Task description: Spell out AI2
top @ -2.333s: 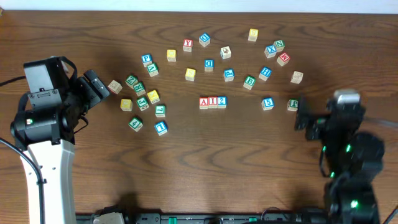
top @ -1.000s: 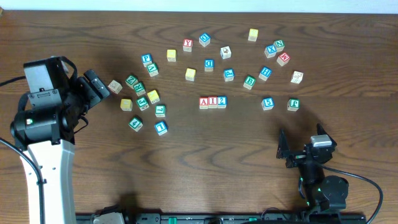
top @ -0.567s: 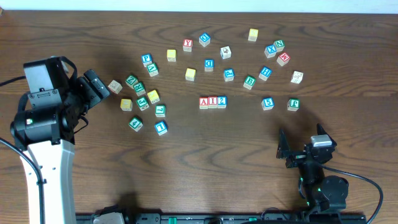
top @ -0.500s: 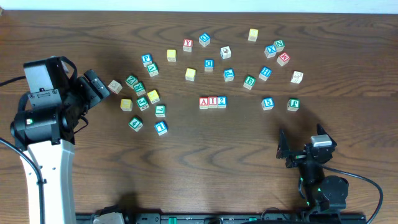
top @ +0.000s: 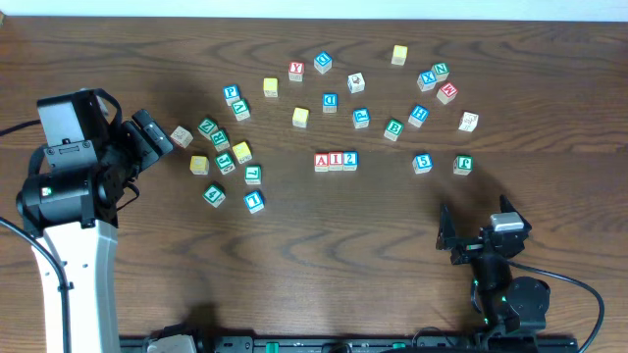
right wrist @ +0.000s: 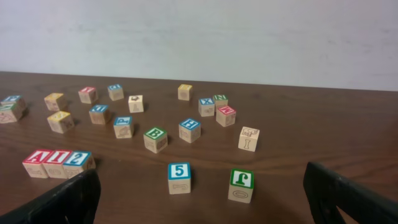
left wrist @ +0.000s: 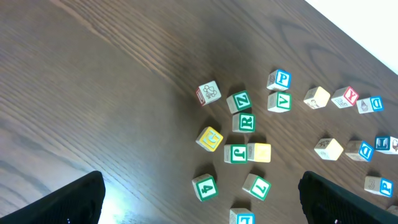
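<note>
Three white-faced cubes stand touching in a row at mid-table: the red A (top: 321,162), the red I (top: 336,161) and the blue 2 (top: 350,160), reading AI2 from left to right. The right wrist view shows the same row at its lower left, A (right wrist: 36,162), I (right wrist: 57,162), 2 (right wrist: 79,162). My left gripper (top: 157,135) hangs open at the left, well away from the row, with nothing between its fingers (left wrist: 74,199). Near the front edge on the right, my right gripper (top: 476,226) is open and empty, its fingers (right wrist: 348,193) wide apart.
Several loose letter cubes lie scattered behind and beside the row. A cluster (top: 224,157) sits just right of the left gripper, with the blue 1 (top: 254,202) below it. A blue 5 (top: 422,163) and a green cube (top: 462,165) lie ahead of the right gripper.
The right arm has drawn back from beside the green cube to the table's front edge. Over the last second nothing moves.
</note>
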`<state>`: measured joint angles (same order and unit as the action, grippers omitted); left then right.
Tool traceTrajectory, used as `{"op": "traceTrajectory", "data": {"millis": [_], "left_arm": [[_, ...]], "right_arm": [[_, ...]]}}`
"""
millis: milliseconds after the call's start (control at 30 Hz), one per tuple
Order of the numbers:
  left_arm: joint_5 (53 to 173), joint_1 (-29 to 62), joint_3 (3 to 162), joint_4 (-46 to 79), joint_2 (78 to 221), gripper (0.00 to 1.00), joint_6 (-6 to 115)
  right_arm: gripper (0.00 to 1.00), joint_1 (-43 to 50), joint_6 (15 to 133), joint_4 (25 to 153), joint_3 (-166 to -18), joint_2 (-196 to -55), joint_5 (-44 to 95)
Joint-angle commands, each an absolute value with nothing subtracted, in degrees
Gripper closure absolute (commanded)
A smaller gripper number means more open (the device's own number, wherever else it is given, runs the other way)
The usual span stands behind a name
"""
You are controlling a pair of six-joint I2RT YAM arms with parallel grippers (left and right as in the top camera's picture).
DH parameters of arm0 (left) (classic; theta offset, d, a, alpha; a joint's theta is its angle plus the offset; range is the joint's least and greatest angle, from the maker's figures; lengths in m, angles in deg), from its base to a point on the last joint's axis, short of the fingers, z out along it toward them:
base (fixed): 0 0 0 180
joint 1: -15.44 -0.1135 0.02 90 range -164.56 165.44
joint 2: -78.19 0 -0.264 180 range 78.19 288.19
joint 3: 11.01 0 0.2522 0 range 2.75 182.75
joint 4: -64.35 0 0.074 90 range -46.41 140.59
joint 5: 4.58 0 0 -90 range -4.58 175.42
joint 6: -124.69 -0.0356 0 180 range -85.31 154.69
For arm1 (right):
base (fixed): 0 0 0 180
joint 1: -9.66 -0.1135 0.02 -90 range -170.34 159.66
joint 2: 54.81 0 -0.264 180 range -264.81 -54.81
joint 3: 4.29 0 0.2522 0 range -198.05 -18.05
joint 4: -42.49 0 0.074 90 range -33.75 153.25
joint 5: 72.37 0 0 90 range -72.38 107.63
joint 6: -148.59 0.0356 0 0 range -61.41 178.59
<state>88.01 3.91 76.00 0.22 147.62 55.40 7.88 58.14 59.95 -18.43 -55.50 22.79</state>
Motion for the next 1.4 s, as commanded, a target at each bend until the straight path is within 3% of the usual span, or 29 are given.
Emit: {"op": "traceTrajectory", "data": {"millis": [0, 1367], "left_arm": [[87.29, 3.71, 75.61, 0.17, 147.84, 0.02, 54.86], [87.29, 1.94, 75.0, 0.04, 138.04, 0.02, 54.86]], "right_arm": [[0.01, 7.96, 58.95, 60.15, -18.37, -55.08, 23.17], [0.01, 7.96, 58.95, 60.15, -18.37, -55.08, 23.17]]}}
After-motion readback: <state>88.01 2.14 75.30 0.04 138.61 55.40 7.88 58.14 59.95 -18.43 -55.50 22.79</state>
